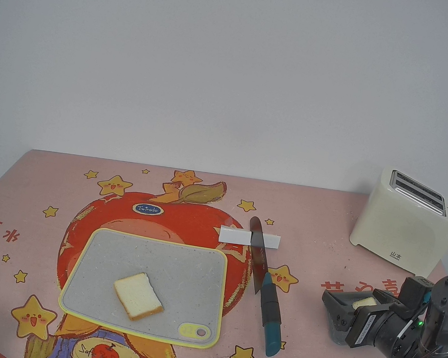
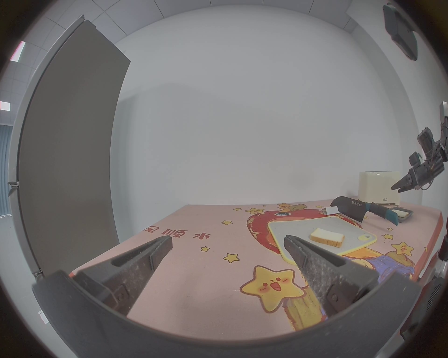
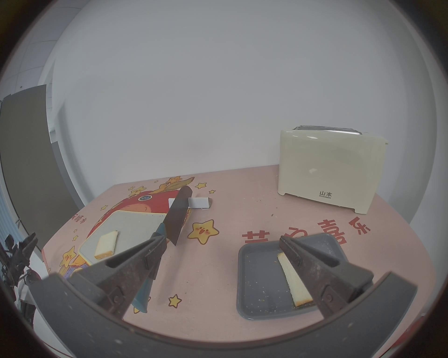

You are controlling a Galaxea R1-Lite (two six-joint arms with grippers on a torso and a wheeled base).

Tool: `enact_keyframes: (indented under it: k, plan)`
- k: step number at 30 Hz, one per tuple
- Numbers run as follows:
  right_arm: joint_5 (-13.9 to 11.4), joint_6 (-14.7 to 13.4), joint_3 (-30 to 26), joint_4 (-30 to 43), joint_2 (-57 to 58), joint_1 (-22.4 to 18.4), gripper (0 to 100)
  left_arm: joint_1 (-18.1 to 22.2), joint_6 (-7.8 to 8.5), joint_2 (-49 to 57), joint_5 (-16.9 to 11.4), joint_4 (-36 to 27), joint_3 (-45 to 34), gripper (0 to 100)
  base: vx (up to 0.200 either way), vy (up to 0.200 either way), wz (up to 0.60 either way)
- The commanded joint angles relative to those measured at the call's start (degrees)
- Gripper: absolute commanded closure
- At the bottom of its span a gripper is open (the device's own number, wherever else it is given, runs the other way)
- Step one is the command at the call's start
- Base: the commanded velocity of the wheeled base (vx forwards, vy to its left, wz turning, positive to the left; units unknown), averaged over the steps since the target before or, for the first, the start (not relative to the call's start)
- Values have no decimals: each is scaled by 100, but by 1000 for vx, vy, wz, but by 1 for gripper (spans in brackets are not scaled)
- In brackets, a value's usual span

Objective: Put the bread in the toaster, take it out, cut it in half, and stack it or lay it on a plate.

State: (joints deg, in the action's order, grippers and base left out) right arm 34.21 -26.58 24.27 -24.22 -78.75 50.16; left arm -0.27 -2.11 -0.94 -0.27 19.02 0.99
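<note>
- One bread piece [image 1: 138, 295] lies flat on the grey cutting board [image 1: 184, 272], toward the board's near edge and close to its middle.
- A second bread piece [image 3: 293, 279] lies in the grey tray [image 3: 261, 284], along the tray's right side.
- The tray sits on the table [image 1: 325, 251] at the robot's right, nearer the robot than the toaster [image 1: 406, 220].
- The cream toaster stands upright at the table's far right with its slots facing up.
- The knife [image 1: 265, 286] lies just to the right of the board. Its dark blade crosses a white card [image 1: 236, 236], and its teal handle points toward the robot.
- The right pincer [image 3: 221, 242] hangs above the tray with its fingers spread, pinching nothing.
- The left pincer [image 2: 227, 240] is spread too and holds nothing. It sits low at the table's near left corner, well apart from the board.
- The tabletop is pink, printed with a red apple and yellow stars. The board covers the lower part of the apple.
</note>
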Motion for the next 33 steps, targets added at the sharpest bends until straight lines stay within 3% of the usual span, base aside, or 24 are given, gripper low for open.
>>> enact_keyframes:
  k: [1, 4, 6, 8, 9, 13, 20, 21, 22, 23, 24, 26, 29, 30, 33]
  plan:
    - [-2, 12, -1, -4, -17, 11, 0, -17, 18, 15, -70, 296, 209, 0, 0, 0, 0]
    - [7, 65, -10, -4, 9, 2, 0, -35, 26, -47, -158, -258, 640, 0, 0, 0, 0]
    - [7, 100, -19, -4, 18, -7, 0, -26, 26, -161, -404, -513, 842, 0, 0, 0, 0]
    - [7, 109, -19, -4, 18, -15, 0, -26, 26, -240, -518, -548, 886, 0, 0, 0, 0]
    - [7, 118, -19, -4, 26, -15, 0, -8, 35, -477, -773, -548, 982, 0, 0, 0, 0]
    - [7, 118, -19, -4, 26, -15, 0, -8, 44, -715, -896, -548, 1097, 0, 0, 0, 0]
    - [7, 118, -19, -4, 9, -51, 0, -26, 44, -1945, -2047, -522, 1765, 0, 0, 0, 0]
    - [7, 118, -19, -4, 9, -51, 0, -26, 44, -1945, -2047, -522, 1765, 0, 0, 0, 0]
    - [7, 109, -19, -4, 0, -51, 0, -26, 35, -2191, -2364, -522, 1844, 0, 0, 0, 0]
    - [7, 118, -28, -4, 0, -51, 0, -26, 35, -2235, -2443, -522, 1852, 0, 0, 0, 0]
    - [7, 109, -28, -4, -9, -51, 0, -26, 35, -2481, -2847, -522, 1879, 0, 0, 0, 0]
    - [7, 109, -28, -4, -9, -51, 0, -17, 35, -2727, -3269, -522, 1888, 0, 0, 0, 0]
    - [7, 109, -37, -4, -17, -51, 0, -17, 61, -2912, -3533, -478, 1896, 0, 0, 0, 0]
    - [7, 109, -45, -4, -17, -51, 0, -35, 61, -3088, -3876, -355, 1923, 0, 0, 0, 0]
    - [-2, 109, -63, -4, -26, -51, 0, -26, 53, -3343, -4227, -65, 1932, 0, 0, 0, 0]
